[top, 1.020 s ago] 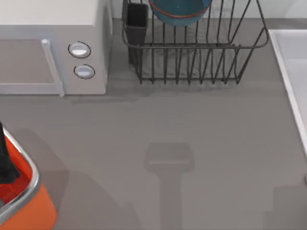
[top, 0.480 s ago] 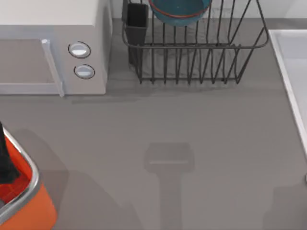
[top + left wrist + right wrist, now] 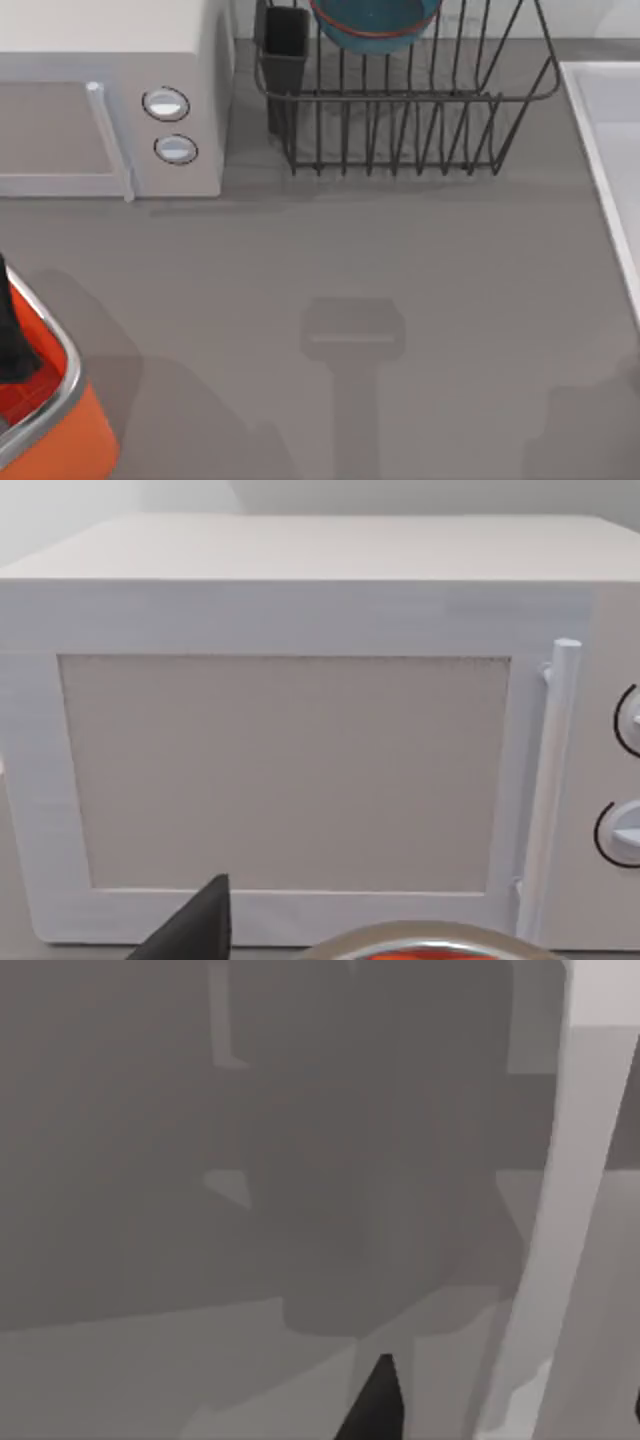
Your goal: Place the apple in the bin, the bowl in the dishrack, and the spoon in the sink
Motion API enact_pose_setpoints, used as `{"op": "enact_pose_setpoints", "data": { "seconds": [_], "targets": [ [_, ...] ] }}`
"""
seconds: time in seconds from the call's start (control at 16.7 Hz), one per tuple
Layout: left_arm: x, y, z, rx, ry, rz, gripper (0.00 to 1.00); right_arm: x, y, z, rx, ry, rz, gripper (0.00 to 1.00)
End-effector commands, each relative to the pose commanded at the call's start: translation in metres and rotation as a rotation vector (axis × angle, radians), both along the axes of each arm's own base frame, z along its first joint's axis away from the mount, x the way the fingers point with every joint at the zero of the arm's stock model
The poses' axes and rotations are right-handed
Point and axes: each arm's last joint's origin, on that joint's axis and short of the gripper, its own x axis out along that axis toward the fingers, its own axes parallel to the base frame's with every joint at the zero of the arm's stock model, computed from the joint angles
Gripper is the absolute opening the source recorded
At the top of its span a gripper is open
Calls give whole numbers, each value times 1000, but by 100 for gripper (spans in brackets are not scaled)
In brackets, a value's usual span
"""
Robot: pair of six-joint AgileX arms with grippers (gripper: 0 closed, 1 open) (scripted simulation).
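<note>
Inside the black wire dishrack (image 3: 400,110) sits the teal, orange-rimmed bowl (image 3: 375,25); grey table (image 3: 400,260) lies open; either gripper's jaw state: cannot tell.

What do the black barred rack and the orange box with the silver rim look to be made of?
The black wire dishrack looks like thin coated metal: slim, dark, matte bars. The orange bin looks like smooth plastic, though the look leaves that open; its rounded silver-grey rim shines like polished metal.

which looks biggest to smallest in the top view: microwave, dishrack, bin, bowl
1. dishrack, about level with the next
2. microwave; both run off the picture's edge, so I won't split them
3. bin, cut by the corner
4. bowl, partly out of frame inside the dishrack
</note>
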Motion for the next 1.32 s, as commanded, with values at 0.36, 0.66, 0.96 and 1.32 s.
{"op": "enact_pose_setpoints", "data": {
  "seconds": [0.36, 0.66, 0.96, 1.32],
  "targets": [
    [0, 0, 0, 0, 0, 0, 100, -4, 2, 62, 7, 26, 1, 0],
    [0, 0, 0, 0, 0, 0, 100, -6, 3, 76, 1, 3, 0, 0],
    [0, 0, 0, 0, 0, 0, 100, 7, 0, 79, 8, 30, 2, 0],
    [0, 0, 0, 0, 0, 0, 100, 91, -15, 101, 26, 103, 23, 0]
  ]
}}
